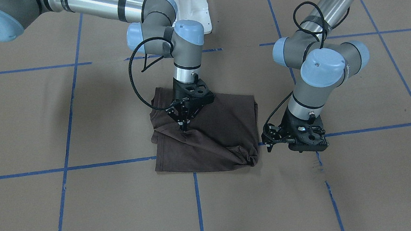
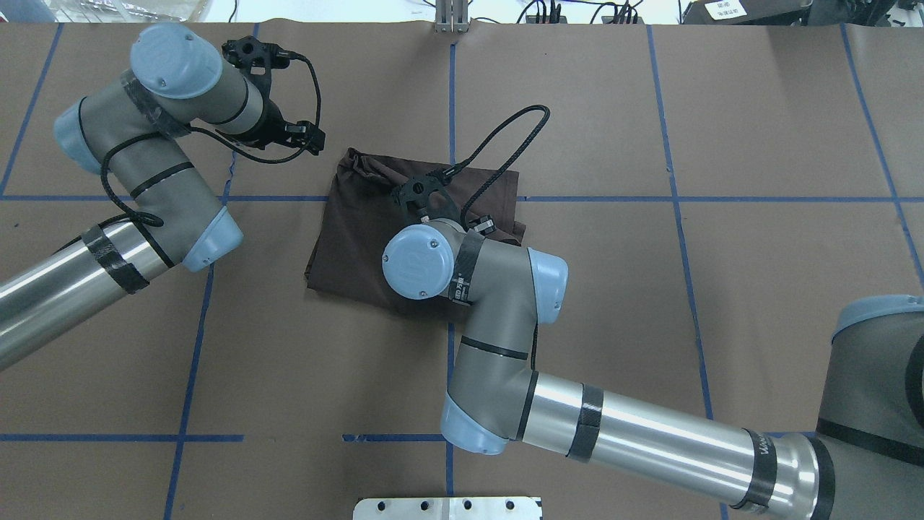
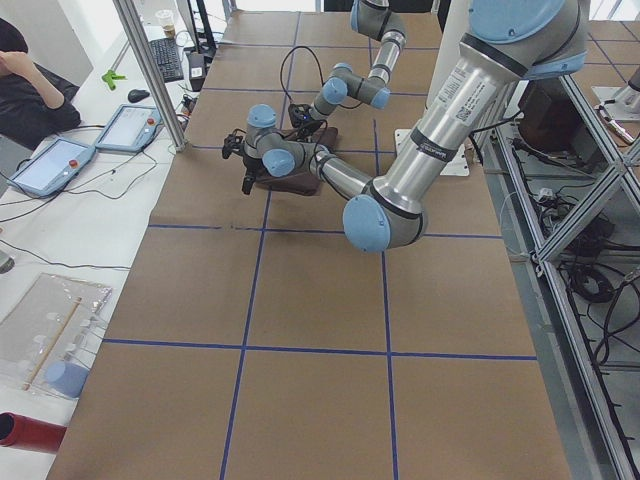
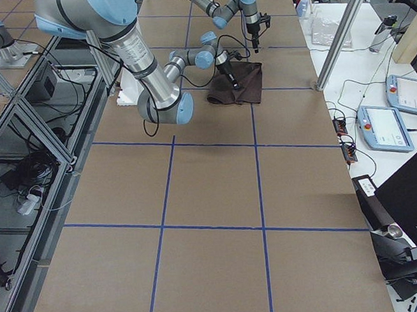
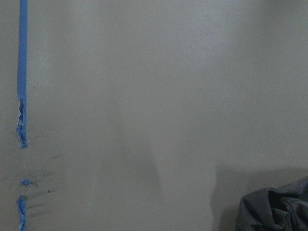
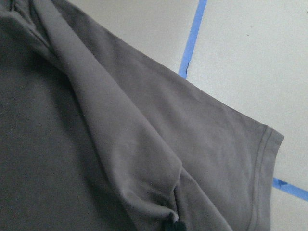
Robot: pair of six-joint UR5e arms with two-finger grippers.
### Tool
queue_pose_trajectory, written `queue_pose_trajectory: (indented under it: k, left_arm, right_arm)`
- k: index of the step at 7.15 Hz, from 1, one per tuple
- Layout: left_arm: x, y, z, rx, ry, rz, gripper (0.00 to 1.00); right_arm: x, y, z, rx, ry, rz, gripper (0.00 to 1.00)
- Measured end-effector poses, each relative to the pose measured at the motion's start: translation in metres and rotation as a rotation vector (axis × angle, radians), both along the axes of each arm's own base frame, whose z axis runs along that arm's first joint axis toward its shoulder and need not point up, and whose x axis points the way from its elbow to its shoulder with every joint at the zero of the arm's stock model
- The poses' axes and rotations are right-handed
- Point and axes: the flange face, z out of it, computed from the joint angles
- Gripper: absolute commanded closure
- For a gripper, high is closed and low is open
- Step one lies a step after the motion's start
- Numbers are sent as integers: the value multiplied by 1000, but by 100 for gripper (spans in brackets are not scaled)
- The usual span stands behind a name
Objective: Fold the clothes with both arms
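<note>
The dark grey-brown T-shirt (image 1: 215, 137) lies folded into a rough rectangle at the table's middle; it also shows in the overhead view (image 2: 354, 224). My right gripper (image 1: 184, 128) points down, shut on a puckered fold near the shirt's middle. The right wrist view shows that pinched fold (image 6: 159, 192) and a hemmed edge (image 6: 262, 159). My left gripper (image 1: 268, 148) hangs low just beside the shirt's bunched corner (image 1: 251, 158), apart from it, and looks open and empty. The left wrist view shows bare table with the cloth corner (image 5: 274, 209) at bottom right.
Brown paper covers the table, crossed by blue tape lines (image 1: 199, 206). The white pedestal base (image 1: 179, 1) stands behind the shirt. A metal plate (image 2: 447, 508) sits at the near edge. An operator (image 3: 25, 90) and tablets (image 3: 130, 125) are off the table's far side.
</note>
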Motion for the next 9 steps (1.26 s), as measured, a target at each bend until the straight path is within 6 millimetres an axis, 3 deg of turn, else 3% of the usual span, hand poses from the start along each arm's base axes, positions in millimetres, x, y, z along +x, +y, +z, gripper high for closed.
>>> queue_pose_trajectory:
  k: [3,4,6,7,9]
  left_arm:
    - [1,1,-1,-1,2,1,0]
    - [1,1,-1,0,3,1,0]
    - [0,1,-3,2,5,-1,0]
    - [-1,1,-4,3,6,-2,0]
    - [-2,3,-8,8,12,-2,0]
  right_arm:
    - [38,-55,4,-1,13,76,98]
    - [44,-71,12,-3,21,92,1]
    - [44,-95,30,4,6,113,0]
    - [50,-107,28,-6,-17,115,0]
    - [80,-139,10,-100,-108,74,0]
